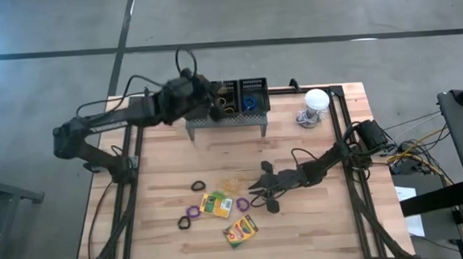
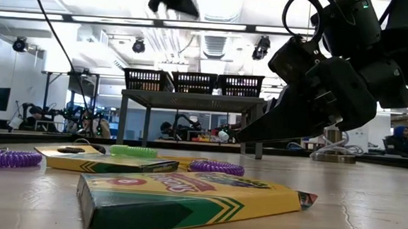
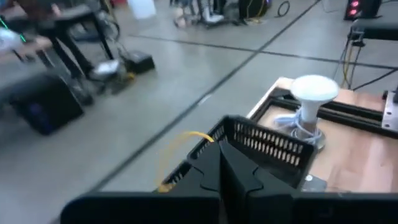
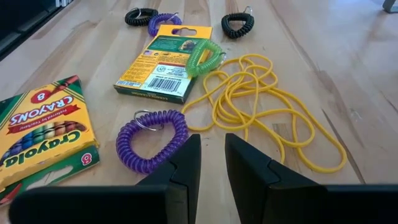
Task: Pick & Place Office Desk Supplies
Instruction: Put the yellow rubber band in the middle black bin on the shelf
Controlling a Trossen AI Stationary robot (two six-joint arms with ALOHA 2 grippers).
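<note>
Three black mesh bins (image 1: 253, 95) stand on a grey stand (image 1: 227, 123) at the table's far edge. My left gripper (image 3: 221, 149) hovers over them (image 1: 214, 109), shut, with a thin yellow loop (image 3: 180, 146) at its fingertips. My right gripper (image 4: 211, 162) rests low near the table's middle (image 1: 260, 193), nearly shut, nothing between its fingers. A purple coil loop (image 4: 152, 149) lies right beside one finger; whether they touch, I cannot tell. In front of it lie yellow bands (image 4: 261, 106) and two crayon boxes (image 4: 43, 134) (image 4: 165, 62), the second with a green coil (image 4: 205, 56) on top. My left gripper pinches the thin yellow loop at one spot (image 3: 204, 135) between the free ends of its shut fingers. The fingers point a little downward toward the right. The rest of the loop curves away and hangs slack beside the fingers, above a mesh bin (image 3: 273, 146).
Black coils (image 1: 198, 184) (image 1: 183, 222) and another purple coil (image 1: 193, 212) lie near the crayon boxes (image 1: 215, 204) (image 1: 240, 230) at the near middle. A white round object with a cable (image 1: 316, 101) stands at the far right. The table's edge lies right of the right arm.
</note>
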